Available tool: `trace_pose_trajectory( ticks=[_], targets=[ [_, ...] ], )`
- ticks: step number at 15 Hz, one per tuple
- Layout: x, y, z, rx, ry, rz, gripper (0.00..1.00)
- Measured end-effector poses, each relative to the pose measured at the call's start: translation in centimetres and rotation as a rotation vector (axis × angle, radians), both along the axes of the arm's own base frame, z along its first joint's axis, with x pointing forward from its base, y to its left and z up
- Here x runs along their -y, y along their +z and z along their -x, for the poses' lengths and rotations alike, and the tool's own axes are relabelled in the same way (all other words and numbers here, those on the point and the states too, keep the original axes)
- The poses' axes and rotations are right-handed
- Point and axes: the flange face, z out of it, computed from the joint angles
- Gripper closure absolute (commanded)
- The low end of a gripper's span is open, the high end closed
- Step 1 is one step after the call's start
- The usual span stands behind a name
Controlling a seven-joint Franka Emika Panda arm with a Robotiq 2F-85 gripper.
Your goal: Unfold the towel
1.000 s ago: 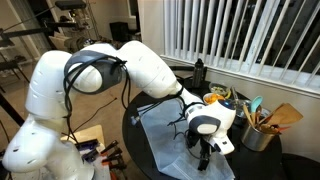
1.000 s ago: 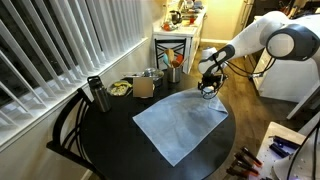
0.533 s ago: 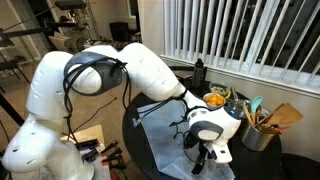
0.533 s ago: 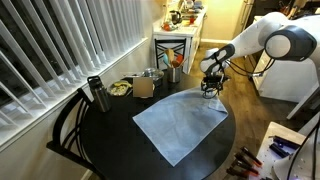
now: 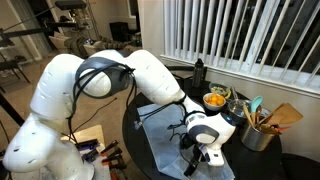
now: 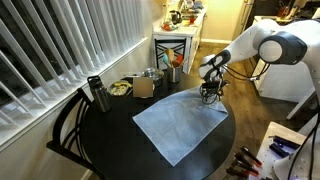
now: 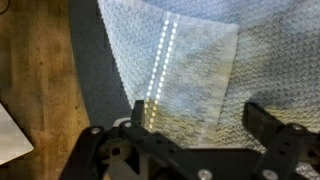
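Our gripper [image 7: 197,118] hangs with its jaws spread wide and empty, just above the towel [image 7: 190,50], which lies on the dark round table [image 6: 105,140] with one corner flap doubled over beneath us. We judge the cloth thin, limp and light, so we would pinch that flap's free edge.

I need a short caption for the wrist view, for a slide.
Open gripper poised above a folded-over flap of the pale towel on the dark table.
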Motion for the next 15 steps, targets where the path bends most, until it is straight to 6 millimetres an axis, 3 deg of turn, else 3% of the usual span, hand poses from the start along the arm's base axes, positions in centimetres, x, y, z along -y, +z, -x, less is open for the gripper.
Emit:
trace_pose_trajectory(
  ticks=[9, 15],
  targets=[
    [0.0, 0.1, -0.1, -0.001, 0.000, -0.001, 0.00],
    [0.2, 1.4, 0.6, 0.056, 0.007, 0.017, 0.00]
  ],
)
